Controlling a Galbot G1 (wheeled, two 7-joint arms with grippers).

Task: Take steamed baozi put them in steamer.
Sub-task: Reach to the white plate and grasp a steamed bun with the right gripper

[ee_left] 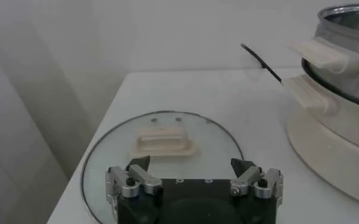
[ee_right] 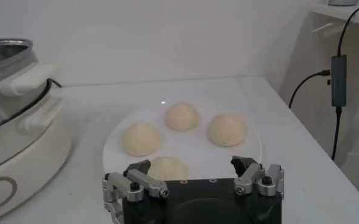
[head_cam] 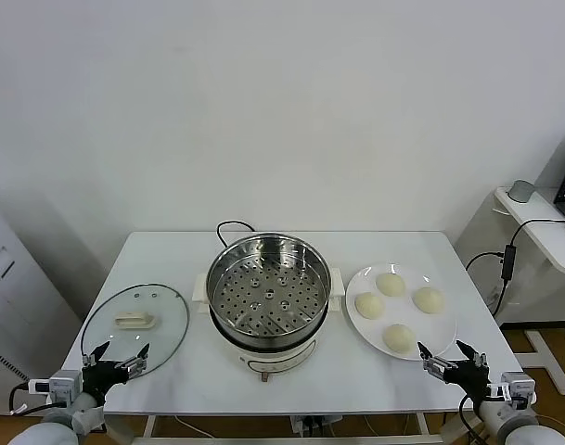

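Head view: steamer point(head_cam: 269, 298) sits mid-table, its perforated basket empty. All four steamed baozi point(head_cam: 398, 303) lie on the white plate point(head_cam: 356, 320) at the steamer's 3 o'clock, just beside it; glass lid point(head_cam: 135, 322) lies flat at the steamer's 9 o'clock. Left gripper point(head_cam: 116, 357) hangs at the near table edge over the lid's 6 o'clock rim, jaws spread, holding nothing. Right gripper point(head_cam: 452, 355) hangs at the near edge by the plate's 5 o'clock, jaws likewise spread and empty. Left wrist view: left gripper point(ee_left: 194, 169) open above the lid point(ee_left: 165, 146), steamer base point(ee_left: 331, 131) off to one side; no bun in sight. Right wrist view: right gripper point(ee_right: 191, 170) open, the nearest of the baozi point(ee_right: 168, 168) directly ahead between the fingers but untouched; plate point(ee_right: 252, 146) holds all four buns. Judgement: nothing transferred yet; four picks and four placements remain, the right arm best placed to begin.
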